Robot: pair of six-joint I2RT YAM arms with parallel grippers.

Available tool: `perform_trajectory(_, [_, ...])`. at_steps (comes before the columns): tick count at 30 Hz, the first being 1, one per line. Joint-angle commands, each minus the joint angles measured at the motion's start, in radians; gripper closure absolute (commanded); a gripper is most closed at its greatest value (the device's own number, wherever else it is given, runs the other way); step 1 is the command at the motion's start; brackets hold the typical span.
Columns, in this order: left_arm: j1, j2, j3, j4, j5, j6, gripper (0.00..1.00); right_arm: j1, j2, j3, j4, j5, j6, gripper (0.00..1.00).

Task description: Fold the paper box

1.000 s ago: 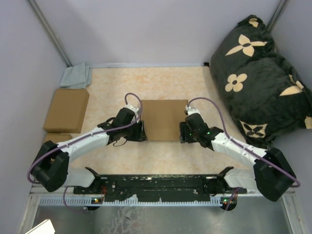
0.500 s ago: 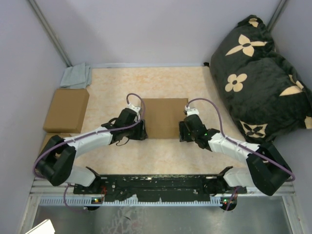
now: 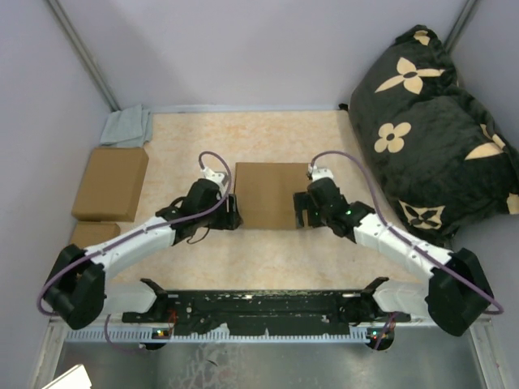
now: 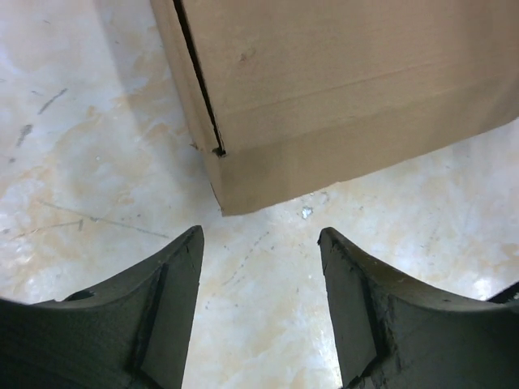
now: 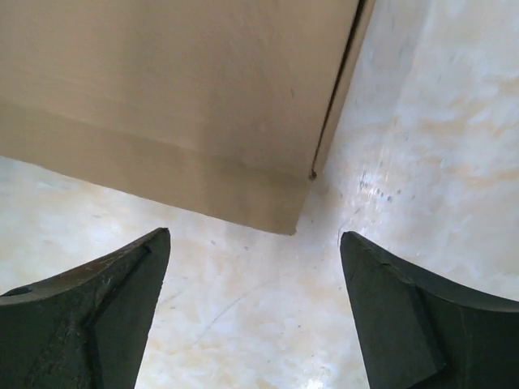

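Observation:
The paper box (image 3: 272,194) lies closed and flat on the beige table (image 3: 268,259), a plain brown rectangle. My left gripper (image 3: 233,214) sits at its near left corner, open, with only tabletop between the fingers. In the left wrist view that gripper (image 4: 259,235) is just short of the box corner (image 4: 340,89), where a side slit shows. My right gripper (image 3: 302,214) is at the near right corner, also open and empty. The right wrist view shows it (image 5: 253,235) apart from the box corner (image 5: 178,105).
Two ready-made brown boxes (image 3: 111,182) (image 3: 93,233) lie by the left wall, with a blue-grey cloth (image 3: 127,126) behind them. A black pillow with cream flowers (image 3: 430,121) fills the right side. Walls close in the back and left.
Both grippers have opened wider and now stand off the box's near corners. The arms have swung slightly outward; the box has stayed about where it was.

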Motion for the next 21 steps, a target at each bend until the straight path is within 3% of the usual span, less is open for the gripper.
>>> perform_trajectory(1, [-0.005,-0.124,0.009,-0.094,-0.042,-0.012,0.36,0.007,-0.097,0.201,-0.11,0.007,-0.062,0.14])
perform_trajectory(3, [-0.005,-0.167,0.005,-0.082,-0.012,-0.004,0.45,-0.001,-0.063,0.275,-0.094,0.003,-0.093,0.18])
perform_trajectory(5, [-0.005,-0.18,-0.008,-0.036,0.039,0.015,0.7,-0.027,0.018,0.344,-0.042,-0.028,-0.132,0.38])
perform_trajectory(7, [-0.006,-0.164,-0.028,0.014,0.095,0.044,0.98,-0.056,0.14,0.431,0.003,-0.089,-0.149,0.84])
perform_trajectory(8, [-0.006,-0.147,-0.03,0.022,0.121,0.052,1.0,-0.068,0.2,0.477,0.031,-0.115,-0.155,1.0])
perform_trajectory(15, [-0.018,-0.053,-0.066,0.113,0.218,0.081,1.0,-0.077,0.679,0.894,0.082,-0.194,-0.199,1.0])
perform_trajectory(21, [-0.03,0.053,-0.095,0.225,0.177,0.048,1.0,-0.078,0.934,1.119,0.047,-0.224,-0.184,1.0])
